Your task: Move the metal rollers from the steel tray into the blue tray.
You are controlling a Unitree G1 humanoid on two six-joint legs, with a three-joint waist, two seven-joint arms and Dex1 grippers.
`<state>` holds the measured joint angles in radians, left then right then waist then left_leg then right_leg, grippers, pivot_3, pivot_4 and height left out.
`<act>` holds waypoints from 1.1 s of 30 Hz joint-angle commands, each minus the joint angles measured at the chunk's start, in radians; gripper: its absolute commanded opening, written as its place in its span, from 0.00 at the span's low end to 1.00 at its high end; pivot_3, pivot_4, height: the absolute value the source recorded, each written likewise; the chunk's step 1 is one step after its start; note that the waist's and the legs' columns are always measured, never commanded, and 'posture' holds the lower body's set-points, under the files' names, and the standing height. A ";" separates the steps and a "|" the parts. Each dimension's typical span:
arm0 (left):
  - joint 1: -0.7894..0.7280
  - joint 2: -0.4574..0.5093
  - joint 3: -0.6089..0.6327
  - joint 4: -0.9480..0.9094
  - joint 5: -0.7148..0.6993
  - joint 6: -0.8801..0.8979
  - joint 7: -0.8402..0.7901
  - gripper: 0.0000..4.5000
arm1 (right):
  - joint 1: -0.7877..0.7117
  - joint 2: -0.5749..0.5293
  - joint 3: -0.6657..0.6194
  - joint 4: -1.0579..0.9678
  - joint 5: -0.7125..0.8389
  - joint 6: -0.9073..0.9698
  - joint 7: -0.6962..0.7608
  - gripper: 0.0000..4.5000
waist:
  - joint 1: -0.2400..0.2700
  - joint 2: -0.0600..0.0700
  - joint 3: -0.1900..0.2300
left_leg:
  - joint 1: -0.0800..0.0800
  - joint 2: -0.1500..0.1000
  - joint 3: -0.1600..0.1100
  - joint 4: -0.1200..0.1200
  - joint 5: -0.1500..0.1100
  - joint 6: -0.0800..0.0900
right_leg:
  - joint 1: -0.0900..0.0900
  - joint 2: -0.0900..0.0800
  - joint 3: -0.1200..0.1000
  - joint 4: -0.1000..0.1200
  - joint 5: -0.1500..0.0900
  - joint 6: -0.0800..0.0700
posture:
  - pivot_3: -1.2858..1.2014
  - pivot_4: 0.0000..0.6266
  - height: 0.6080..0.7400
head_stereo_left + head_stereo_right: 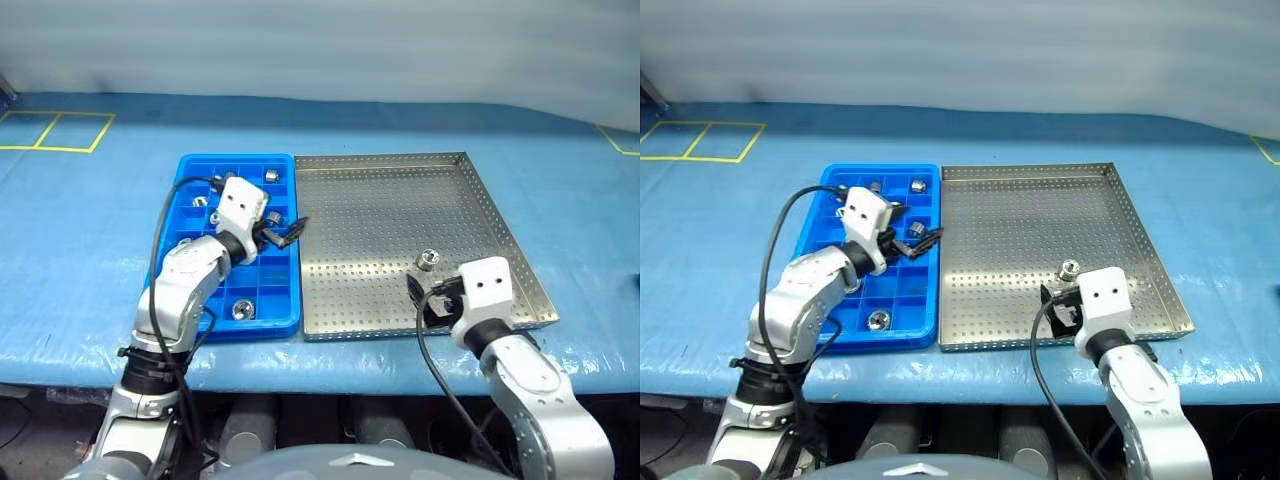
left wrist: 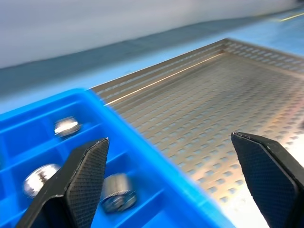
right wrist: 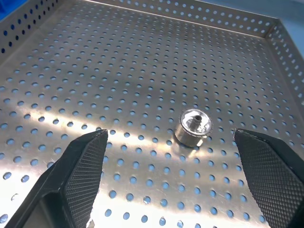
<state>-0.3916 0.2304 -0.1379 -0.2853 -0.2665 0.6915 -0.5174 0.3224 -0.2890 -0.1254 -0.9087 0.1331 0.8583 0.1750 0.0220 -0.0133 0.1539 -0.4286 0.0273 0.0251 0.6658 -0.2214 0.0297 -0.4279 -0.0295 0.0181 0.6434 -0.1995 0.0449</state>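
**One roller left on the steel, right pincer lined up on it**

The last small shiny silver metal roller (image 3: 192, 126) stands on the perforated floor of the large rectangular silver steel tray (image 1: 470, 215), just ahead of the right pincer (image 3: 173, 185) and between the lines of its two black fingers, which are spread wide and empty.

The left pincer (image 2: 178, 178) is also spread and carries nothing; it hangs over the edge where the bright blue compartmented plastic tray (image 1: 190, 165) meets the steel one. Beneath and behind it, several rollers (image 2: 116, 192) already lie in the blue compartments.

The roller looks hard, dense and slick, likely to skid or roll on the smooth steel if nudged. Pinching the straight cylindrical side below the flange, squarely across its width, seems safest.
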 commanded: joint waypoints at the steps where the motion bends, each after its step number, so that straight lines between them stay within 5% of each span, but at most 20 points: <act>1: -0.082 -0.064 -0.091 0.043 -0.018 0.022 -0.019 1.00 | 0.041 0.000 -0.063 -0.068 -0.019 -0.002 -0.023 1.00 | -0.004 0.000 0.000 | 0.000 0.000 0.000 0.000 0.000 0.000 | 0.000 0.000 0.000 0.000 0.000 0.000 | 0.51 0.24 1.00; 10: -0.292 -0.232 -0.264 0.451 0.126 -0.168 -0.008 1.00 | 0.154 0.074 -0.018 -0.122 -0.045 -0.042 -0.078 1.00 | -0.044 0.001 -0.001 | 0.001 -0.002 0.000 0.001 0.000 0.000 | 0.000 0.003 0.001 0.001 0.000 0.000 | 0.47 0.24 1.00; 23: -0.466 -0.478 -0.270 1.034 0.251 -0.521 0.066 1.00 | 0.196 0.148 0.141 -0.132 -0.101 -0.089 -0.160 1.00 | -0.100 0.001 -0.001 | 0.000 -0.001 0.002 0.000 0.000 0.000 | -0.002 0.002 0.002 0.000 0.000 0.000 | 0.43 0.24 1.00; 29: -0.482 -0.533 -0.266 1.167 0.260 -0.616 0.076 1.00 | 0.178 0.157 0.188 -0.126 -0.113 -0.091 -0.178 1.00 | -0.115 0.000 -0.001 | 0.000 0.001 0.002 -0.001 0.000 0.000 | -0.002 0.001 0.002 0.000 0.000 0.000 | 0.42 0.24 1.00; 33: -0.437 -0.482 -0.289 1.043 0.241 -0.557 -0.018 1.00 | 0.178 0.163 0.202 -0.132 -0.118 -0.090 -0.185 1.00 | -0.117 0.000 0.000 | -0.001 0.001 0.002 -0.001 0.000 0.000 | -0.002 0.000 0.002 0.000 0.000 0.000 | 0.41 0.24 1.00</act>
<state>-0.8073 -0.1279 -0.4144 0.8677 -0.0099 0.1211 -0.4901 0.4981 -0.1302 0.0740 -0.9974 0.0225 0.7894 -0.0030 -0.0954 -0.0130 0.1535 -0.4296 0.0283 0.0268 0.6646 -0.2219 0.0300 -0.4303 -0.0293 0.0204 0.6429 -0.1994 0.0450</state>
